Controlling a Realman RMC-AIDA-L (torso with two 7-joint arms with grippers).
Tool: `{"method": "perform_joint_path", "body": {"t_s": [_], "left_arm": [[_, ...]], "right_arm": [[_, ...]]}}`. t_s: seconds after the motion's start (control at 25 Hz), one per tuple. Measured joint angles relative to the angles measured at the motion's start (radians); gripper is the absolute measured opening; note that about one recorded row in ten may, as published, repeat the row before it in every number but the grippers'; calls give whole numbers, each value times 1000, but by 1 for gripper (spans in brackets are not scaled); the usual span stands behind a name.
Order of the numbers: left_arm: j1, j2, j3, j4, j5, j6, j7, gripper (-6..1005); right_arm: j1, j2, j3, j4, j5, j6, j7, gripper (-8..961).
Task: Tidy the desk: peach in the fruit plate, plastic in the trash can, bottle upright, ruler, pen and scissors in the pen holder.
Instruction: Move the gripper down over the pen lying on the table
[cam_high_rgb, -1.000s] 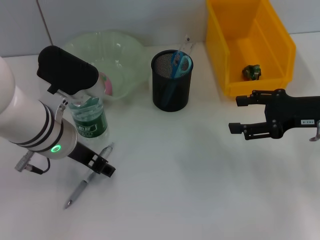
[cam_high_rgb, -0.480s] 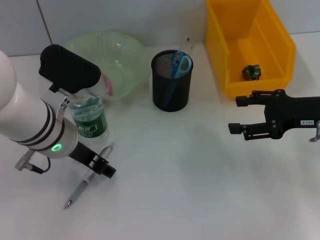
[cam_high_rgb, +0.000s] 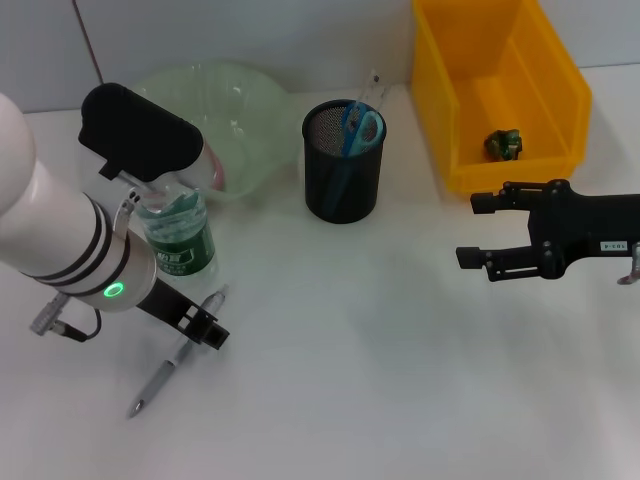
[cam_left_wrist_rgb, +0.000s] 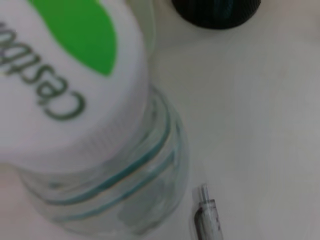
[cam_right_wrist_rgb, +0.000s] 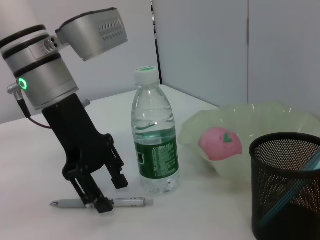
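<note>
Pen (cam_high_rgb: 177, 353) lies flat on the desk (cam_high_rgb: 380, 380) just in front of the upright bottle (cam_high_rgb: 178, 238), its long axis running diagonally, the tip end pointing away from the bottle base. Left gripper (cam_right_wrist_rgb: 102, 187) stands directly over the pen's mid-section with fingers spread apart, one tip touching or nearly touching the barrel; nothing is gripped. Pen holder (cam_high_rgb: 343, 163) sits well to the right of the bottle. Right gripper (cam_high_rgb: 475, 230), fingers apart and empty, hovers beside the yellow trash can (cam_high_rgb: 560, 70), much farther from the pen. The left arm is judged the nearer one for the pick.
</note>
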Motion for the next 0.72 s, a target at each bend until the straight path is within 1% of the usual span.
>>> {"method": "perform_joint_path", "body": {"t_s": [0.16,0.4,0.6,0.72], "left_arm": [[-1,0,-2,0,1,-5,0,686],[-12,2,-2,-11,2,-4,3,605],[-13,2,-3,-17,3,-2,2,610],[-16,2,-3,-29,0,-2,3,592]], "right_arm": [[0,0,0,0,0,0,0,816],[0,0,0,0,2,0,0,816],[-1,0,0,0,2,0,0,817],[-2,0,0,0,2,0,0,817]]}}
